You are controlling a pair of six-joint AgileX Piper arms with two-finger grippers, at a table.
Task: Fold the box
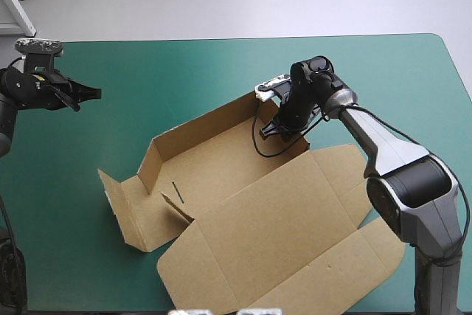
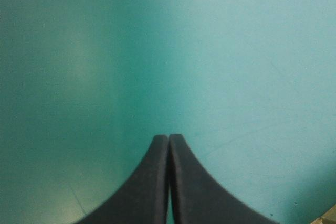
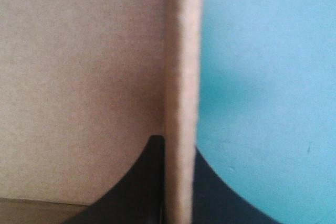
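The box [image 1: 258, 212] sits mid-table on the teal-green cover [image 1: 184, 71], about half formed. Its far long wall and right end wall stand up, while the broad lid panel (with its side flaps) lies flat toward the near edge. The end walls look not yet tucked, and no near wall is up. The right gripper [image 1: 284, 127] pinches the raised wall's edge at the far right corner. The left gripper [image 2: 168, 137] hangs over bare cover near the table's left edge, fingers pressed together, holding nothing.
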